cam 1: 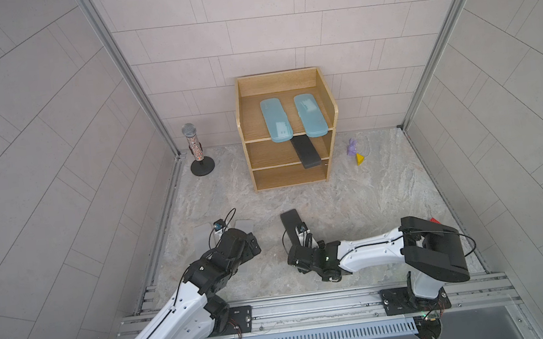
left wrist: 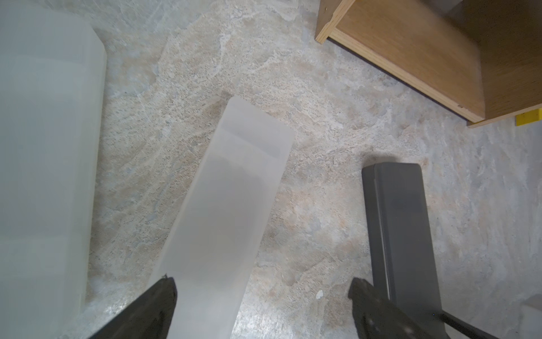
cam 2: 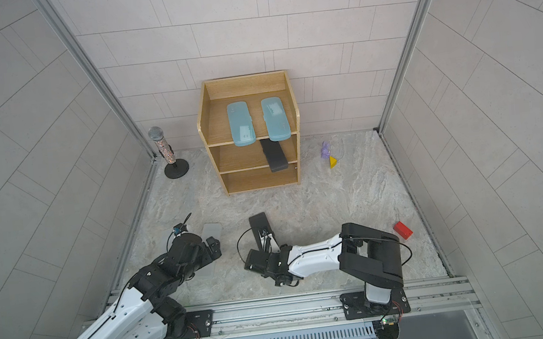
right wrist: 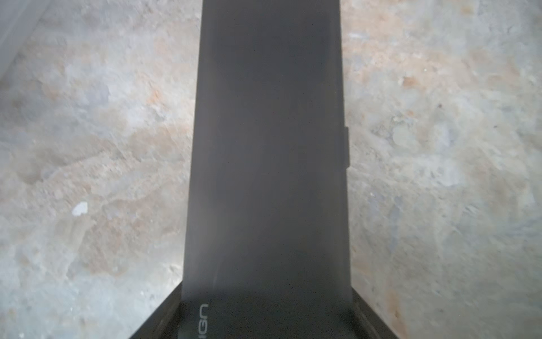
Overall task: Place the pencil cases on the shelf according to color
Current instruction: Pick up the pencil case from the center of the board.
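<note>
Tabletop (cam 1: 369, 198), right arm (cam 1: 368, 249) low over black case (cam 1: 289, 218)

Illumination is diffuse, even and moderately bright in both top views and falls from above. Shadows are soft and deepest inside the lower tiers of the shelf (cam 1: 291, 175). The tile lines of the wall (cam 1: 19, 135) run straight toward the frame edges. In the left wrist view the close frosted pencil case (left wrist: 44, 161) is out of focus. In the right wrist view the black pencil case (right wrist: 268, 146) renders dim and low-contrast, and the tabletop (right wrist: 88, 132) is blurred.
</note>
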{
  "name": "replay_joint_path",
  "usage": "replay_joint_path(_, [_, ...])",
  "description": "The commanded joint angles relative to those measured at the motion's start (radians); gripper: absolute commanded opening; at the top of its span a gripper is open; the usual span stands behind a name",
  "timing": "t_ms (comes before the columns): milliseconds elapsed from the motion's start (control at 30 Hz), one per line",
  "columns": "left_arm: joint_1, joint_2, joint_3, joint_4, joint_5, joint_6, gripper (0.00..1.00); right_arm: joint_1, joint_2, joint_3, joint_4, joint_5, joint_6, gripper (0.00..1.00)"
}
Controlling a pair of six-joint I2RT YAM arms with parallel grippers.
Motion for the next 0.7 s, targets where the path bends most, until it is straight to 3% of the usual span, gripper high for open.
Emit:
replay_joint_path(0, [0.006, -0.009, 0.036, -0.025, -0.004, 0.012, 1.0, 0.015, -0.113, -0.014, -0.063, 0.061, -0.001, 0.46])
replay_joint_path(300, [0.005, 0.032, 0.049, 0.022, 0.025, 0.019, 1.0, -0.018, -0.364, 0.012, -0.019, 0.1, -0.12, 0.46])
replay_joint_path(667, [0.006, 0.055, 0.059, 0.059, 0.054, 0.029, 1.0, -0.249, -0.241, 0.282, -0.012, -0.064, -0.27, 0.46])
